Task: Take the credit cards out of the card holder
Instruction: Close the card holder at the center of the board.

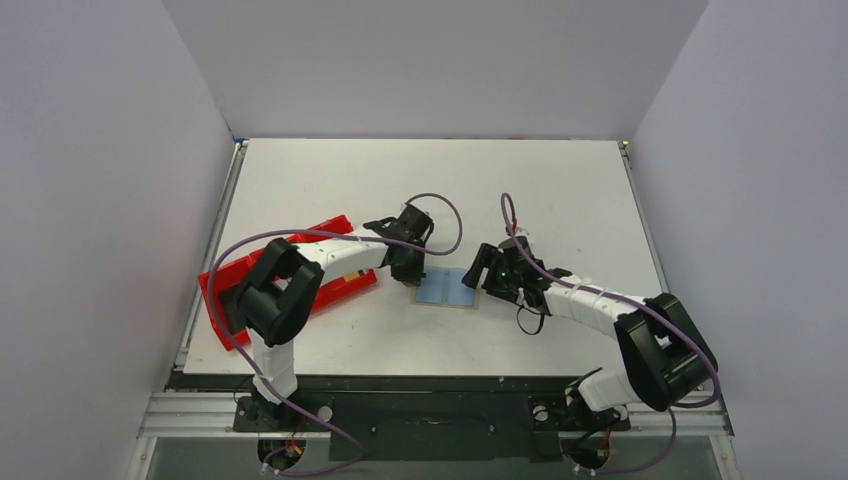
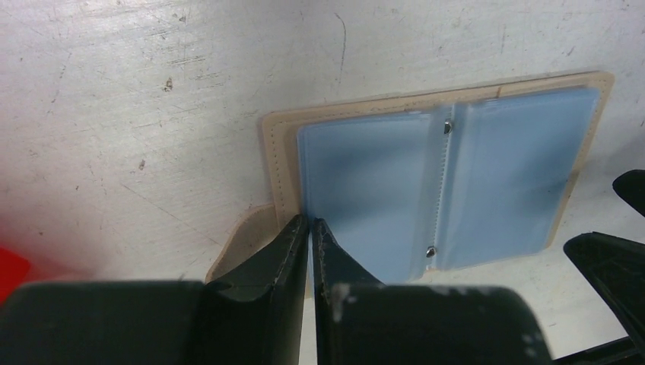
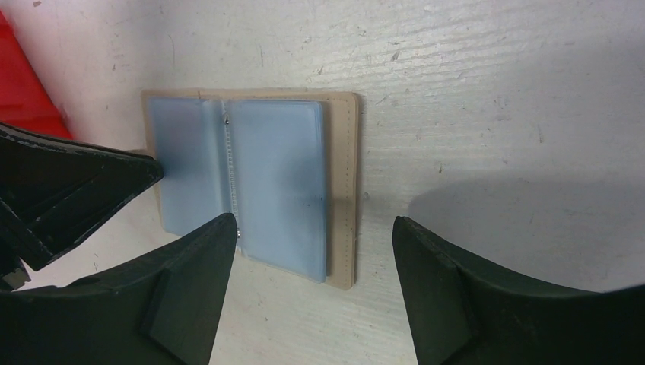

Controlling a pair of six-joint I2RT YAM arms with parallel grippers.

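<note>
A tan card holder [image 1: 447, 288], lying open on the white table [image 1: 420, 190] with pale blue sleeves up, is being pinched at its left sleeve edge by the left gripper [image 2: 310, 228], whose fingers are pressed together. The right gripper [image 3: 313, 228] is being held spread over its right half. A red tray [image 1: 212, 290] is lying left of the holder.

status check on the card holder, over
Left gripper pinched shut on blue sleeve edge. Right gripper open over card holder, lying open flat. Nothing pulled out yet, nothing in the way.
</note>
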